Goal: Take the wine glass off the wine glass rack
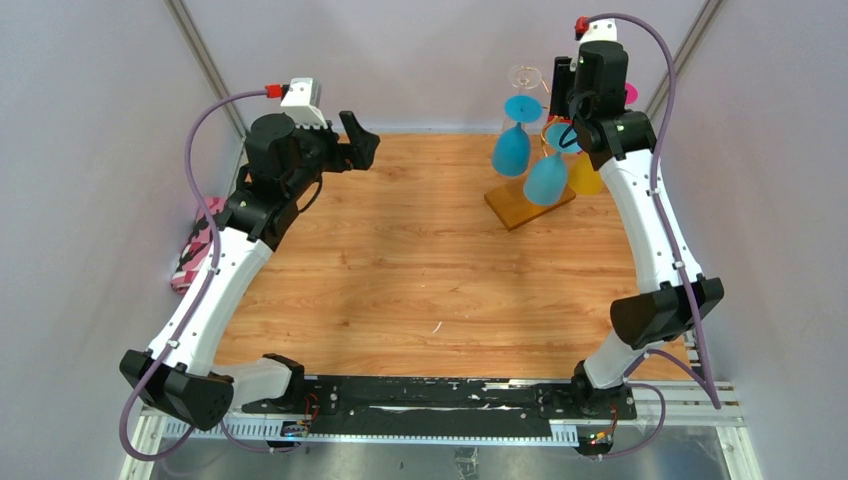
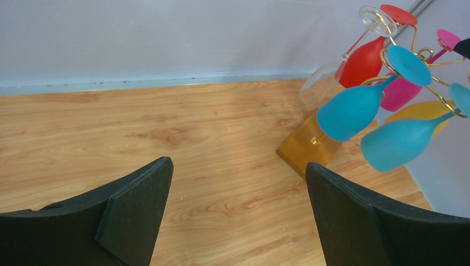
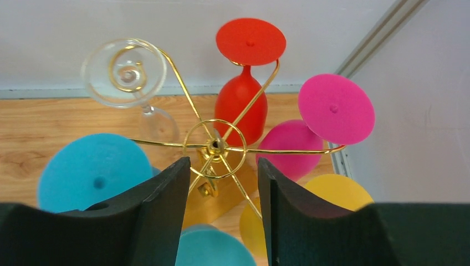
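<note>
Wine glass rack (image 1: 520,208) stands at the far right corner of the table (image 1: 400,260), its hanging wine glasses (image 3: 94,177) close to both walls, my right gripper (image 3: 223,166) narrowly parted over its gold hub, my left gripper (image 2: 237,164) spread wide, well apart leftward.

A light wood-grain table (image 1: 400,260) carries the wine glass rack (image 1: 548,140), whose flat amber wooden base (image 1: 520,208) sits at an angle on the boards near the far right corner. A small white scrap (image 1: 437,326) lies well apart from it, toward the near edge.
</note>
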Controlling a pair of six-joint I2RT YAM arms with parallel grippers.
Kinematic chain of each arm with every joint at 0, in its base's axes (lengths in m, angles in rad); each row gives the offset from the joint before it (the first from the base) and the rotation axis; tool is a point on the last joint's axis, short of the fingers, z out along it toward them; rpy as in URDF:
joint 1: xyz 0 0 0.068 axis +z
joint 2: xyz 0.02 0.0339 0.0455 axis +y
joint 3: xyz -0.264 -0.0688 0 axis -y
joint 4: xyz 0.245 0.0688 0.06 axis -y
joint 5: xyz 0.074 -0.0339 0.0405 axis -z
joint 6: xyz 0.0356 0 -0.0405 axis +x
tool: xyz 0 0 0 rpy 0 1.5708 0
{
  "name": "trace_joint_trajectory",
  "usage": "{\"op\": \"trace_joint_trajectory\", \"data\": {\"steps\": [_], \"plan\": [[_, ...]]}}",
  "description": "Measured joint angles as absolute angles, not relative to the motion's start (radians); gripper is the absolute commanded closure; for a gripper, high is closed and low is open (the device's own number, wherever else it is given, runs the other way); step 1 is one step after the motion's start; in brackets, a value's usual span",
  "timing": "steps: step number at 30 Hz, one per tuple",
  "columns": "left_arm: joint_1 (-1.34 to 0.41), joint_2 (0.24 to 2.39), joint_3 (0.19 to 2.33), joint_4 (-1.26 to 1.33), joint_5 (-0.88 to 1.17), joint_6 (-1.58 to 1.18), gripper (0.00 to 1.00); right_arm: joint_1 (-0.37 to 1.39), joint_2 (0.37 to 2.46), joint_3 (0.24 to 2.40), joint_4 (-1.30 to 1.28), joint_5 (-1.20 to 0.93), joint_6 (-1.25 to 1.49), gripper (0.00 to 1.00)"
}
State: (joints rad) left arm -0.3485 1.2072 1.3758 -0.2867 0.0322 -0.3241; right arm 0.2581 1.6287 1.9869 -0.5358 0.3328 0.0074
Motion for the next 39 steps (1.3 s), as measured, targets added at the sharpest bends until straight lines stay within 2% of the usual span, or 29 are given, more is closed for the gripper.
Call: {"op": "trace_joint_trajectory", "data": {"steps": [7,12,19,23,25,39], "plan": [[-0.348,1.246,1.376,-0.287,0.025,-0.322,0.05,0.212,1.69,1.987,-0.548,0.313,0.031,0.48],[-0.348,1.262,1.375,-0.286,0.025,-0.322,0.05,0.188,1.721,1.987,-0.545,0.268,0.045,0.55],[-0.348,1.265,1.372,-0.284,0.026,-0.322,0.05,0.183,1.759,1.987,-0.536,0.212,0.06,0.81],[-0.348,1.269,1.365,-0.279,0.03,-0.322,0.05,0.183,1.759,1.99,-0.535,0.2,0.063,0.88],[-0.348,1.271,1.363,-0.278,0.035,-0.322,0.05,0.182,1.762,1.995,-0.539,0.199,0.063,0.99],[-0.348,1.275,1.346,-0.264,0.05,-0.326,0.05,0.182,1.773,2.003,-0.519,0.17,0.064,1.0]]}}
